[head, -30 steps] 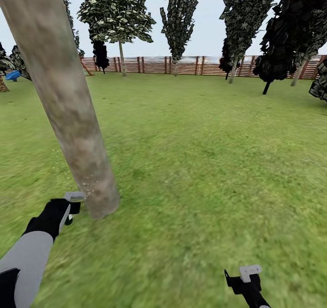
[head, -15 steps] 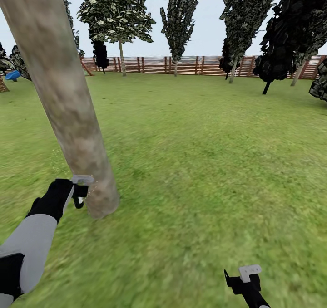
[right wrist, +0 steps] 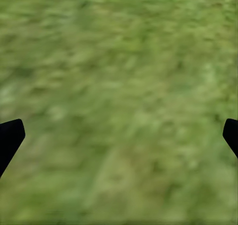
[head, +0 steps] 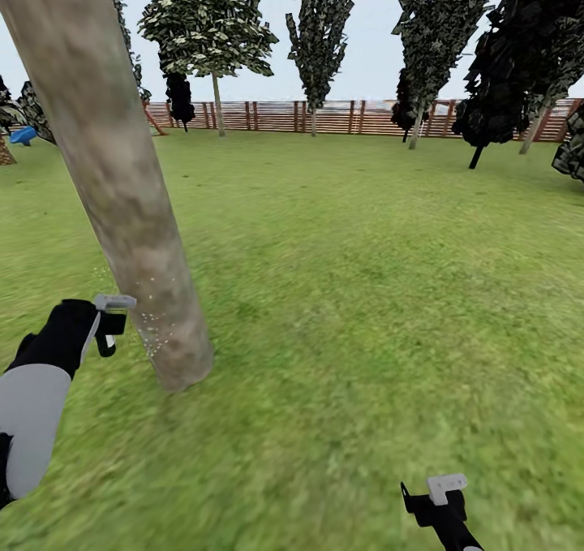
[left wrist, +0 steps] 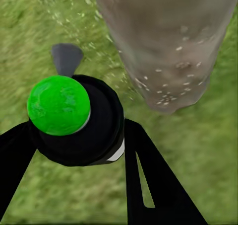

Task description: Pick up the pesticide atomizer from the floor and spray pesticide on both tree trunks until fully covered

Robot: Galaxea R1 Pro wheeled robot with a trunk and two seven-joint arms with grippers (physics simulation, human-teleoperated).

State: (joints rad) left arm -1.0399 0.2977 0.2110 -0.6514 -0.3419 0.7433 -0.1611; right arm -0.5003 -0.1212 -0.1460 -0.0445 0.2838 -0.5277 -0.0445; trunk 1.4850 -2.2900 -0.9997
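Note:
A thick pale beige-grey tree trunk (head: 122, 186) leans up from the grass (head: 349, 291) at the left of the head view. My left gripper (head: 107, 328) is shut on the pesticide atomizer (head: 113, 312), just left of the trunk's lower part and a little apart from it. In the left wrist view the atomizer (left wrist: 74, 120) has a black body and a bright green cap, held between my black fingers (left wrist: 148, 180), and its grey nozzle (left wrist: 66, 58) points past the trunk (left wrist: 168, 36). Whitish pesticide specks (head: 154, 333) dot the bark (left wrist: 166, 93) and the air beside it. My right gripper (head: 442, 498) hangs low over the grass, open and empty (right wrist: 119, 135).
A brown slatted fence (head: 324, 117) closes the lawn far behind. In front of it stand leafy trees with thin pale trunks (head: 217, 105) and black conifers (head: 503, 88) at the right. A blue object (head: 23, 135) lies far left. Open grass stretches right of the trunk.
My left arm has risen and drawn back to the left with the atomizer. The specks now sit higher on the trunk's lower part. The right arm and the view have stayed still.

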